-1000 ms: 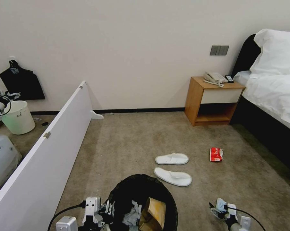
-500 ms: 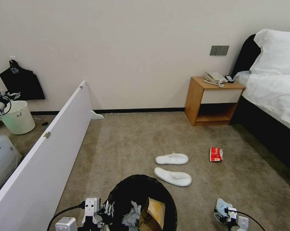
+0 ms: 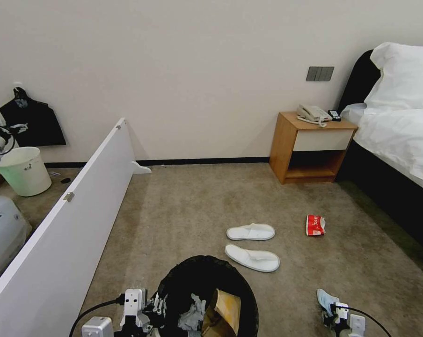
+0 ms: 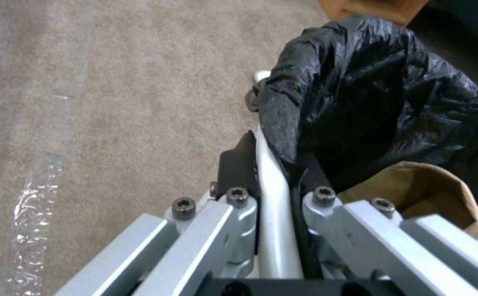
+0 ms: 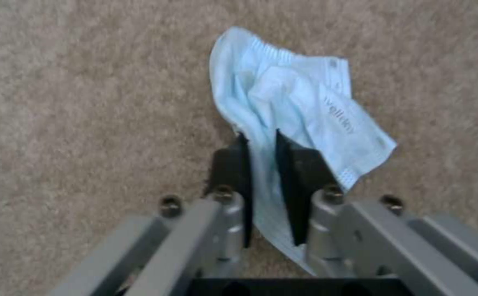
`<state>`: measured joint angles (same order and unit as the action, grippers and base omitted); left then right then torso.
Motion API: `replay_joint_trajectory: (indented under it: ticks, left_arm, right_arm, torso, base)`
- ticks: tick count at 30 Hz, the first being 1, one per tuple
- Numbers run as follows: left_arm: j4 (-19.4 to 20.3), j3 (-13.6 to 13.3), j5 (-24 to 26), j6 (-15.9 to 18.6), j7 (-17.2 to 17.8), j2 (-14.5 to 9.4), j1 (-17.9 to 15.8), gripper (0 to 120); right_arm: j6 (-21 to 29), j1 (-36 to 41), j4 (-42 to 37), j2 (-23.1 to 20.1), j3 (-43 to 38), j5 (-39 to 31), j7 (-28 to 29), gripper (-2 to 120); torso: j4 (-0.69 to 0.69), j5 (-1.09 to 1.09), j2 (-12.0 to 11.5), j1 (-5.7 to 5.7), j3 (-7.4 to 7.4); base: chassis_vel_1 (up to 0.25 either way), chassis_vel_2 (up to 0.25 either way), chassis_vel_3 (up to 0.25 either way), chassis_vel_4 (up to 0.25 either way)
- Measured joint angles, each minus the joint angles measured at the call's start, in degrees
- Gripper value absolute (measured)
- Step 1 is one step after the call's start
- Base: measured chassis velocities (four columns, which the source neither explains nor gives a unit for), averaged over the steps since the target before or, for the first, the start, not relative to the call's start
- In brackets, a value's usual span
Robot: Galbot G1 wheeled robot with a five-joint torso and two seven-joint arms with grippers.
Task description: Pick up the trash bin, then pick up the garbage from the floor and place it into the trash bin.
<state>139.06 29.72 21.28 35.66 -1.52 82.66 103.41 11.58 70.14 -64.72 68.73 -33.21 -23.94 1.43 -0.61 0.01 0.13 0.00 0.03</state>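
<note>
The trash bin, lined with a black bag, hangs at the bottom centre of the head view. My left gripper is shut on its white rim, one finger on each side. Inside lie a brown cardboard piece and crumpled white litter. At the bottom right, my right gripper is shut on a pale blue mask, low over the carpet. Two white slippers and a red snack packet lie on the floor ahead.
A long white board stands on edge along my left. A plain white bucket sits beyond it by the wall. A wooden nightstand with a telephone and a bed close off the right side.
My right gripper, open before and now shut on the mask, has dropped lower and drawn back towards me. The left gripper and the bin have stayed put.
</note>
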Motion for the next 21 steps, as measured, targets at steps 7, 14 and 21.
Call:
replay_joint_trajectory:
  ticks: [7,14,21]
  left_arm:
    - [0.0,0.0,0.0,0.0,0.0,-0.1,0.0,4]
    - [0.1,0.5,0.3,-0.1,0.0,-0.2,0.3,4]
    - [0.2,0.6,0.2,-0.1,0.0,0.0,0.7,4]
  right_arm:
    - [0.0,2.0,-5.1,-1.1,-0.4,-0.8,0.4,0]
    - [-11.6,6.0,-20.6,-7.4,-0.7,-4.9,-10.0,0]
    - [-17.6,4.0,-30.1,-13.6,4.1,-14.7,-22.5,0]
  torso:
    - [0.0,0.01,0.0,0.0,0.0]
    - [-0.01,-0.01,0.0,0.0,0.0]
    - [0.02,-0.02,0.0,0.0,0.0]
  base:
    - [0.0,0.0,0.0,0.0]
    - [0.0,0.0,0.0,0.0]
    - [0.0,0.0,0.0,0.0]
